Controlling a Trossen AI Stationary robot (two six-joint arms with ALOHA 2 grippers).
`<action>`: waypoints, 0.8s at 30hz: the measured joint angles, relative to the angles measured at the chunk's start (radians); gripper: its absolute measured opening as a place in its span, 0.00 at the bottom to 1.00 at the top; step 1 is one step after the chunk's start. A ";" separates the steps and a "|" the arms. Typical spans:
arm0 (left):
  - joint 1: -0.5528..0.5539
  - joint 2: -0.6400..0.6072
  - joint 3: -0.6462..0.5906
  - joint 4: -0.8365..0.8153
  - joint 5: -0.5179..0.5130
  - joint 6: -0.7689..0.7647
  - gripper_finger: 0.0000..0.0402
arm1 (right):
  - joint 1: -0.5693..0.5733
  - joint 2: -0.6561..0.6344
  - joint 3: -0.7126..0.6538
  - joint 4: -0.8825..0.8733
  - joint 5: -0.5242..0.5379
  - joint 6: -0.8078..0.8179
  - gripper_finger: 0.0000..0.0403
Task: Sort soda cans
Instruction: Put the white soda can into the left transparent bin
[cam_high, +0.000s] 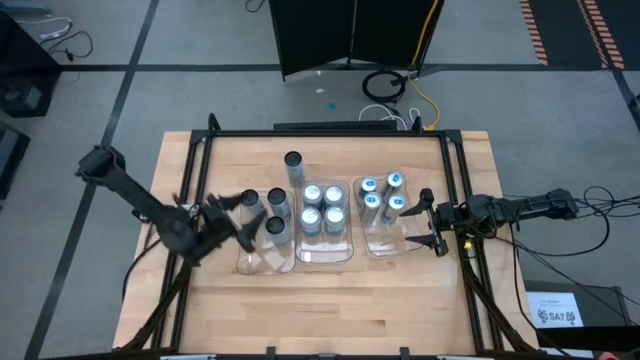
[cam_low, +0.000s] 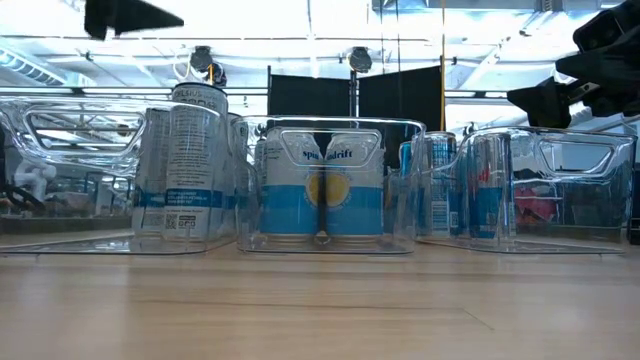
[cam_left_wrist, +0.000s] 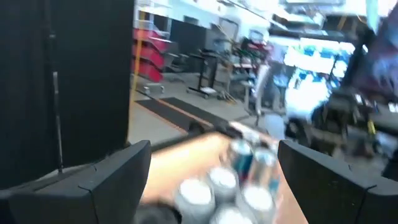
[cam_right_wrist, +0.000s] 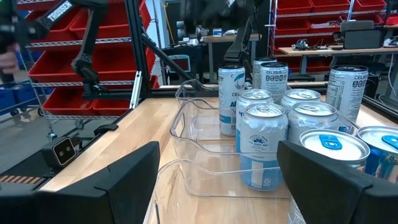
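The soda cans (cam_high: 322, 207) stand sorted in three clear trays (cam_high: 326, 257), one can (cam_high: 293, 166) loose behind. From above, my left gripper (cam_high: 243, 215) and right gripper (cam_high: 428, 218) both gape empty. At table height, thin smooth walls look light, dentable. My right wrist view suggests mid-body grips.

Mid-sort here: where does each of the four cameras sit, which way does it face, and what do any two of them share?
High view: overhead, straight down on the table; both arms show, left gripper and right gripper open.
Low view: table height, level across three clear trays; dark arm parts at the top corners.
Left wrist view: past its own fingers toward the cans, blurred.
Right wrist view: past its own fingers at the soda cans.
Shared: the lone can outside the trays also shows in the right wrist view.
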 joint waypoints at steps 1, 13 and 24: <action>0.011 -0.028 0.021 -0.002 -0.001 0.026 0.89 | 0.000 0.000 0.000 0.000 0.000 0.000 0.79; 0.163 -0.130 0.611 -0.816 0.062 -0.091 0.89 | 0.000 0.000 0.000 0.000 0.000 0.000 0.79; 0.583 0.220 1.176 -1.814 0.699 -0.650 0.89 | 0.000 0.000 0.000 0.000 0.000 0.000 0.79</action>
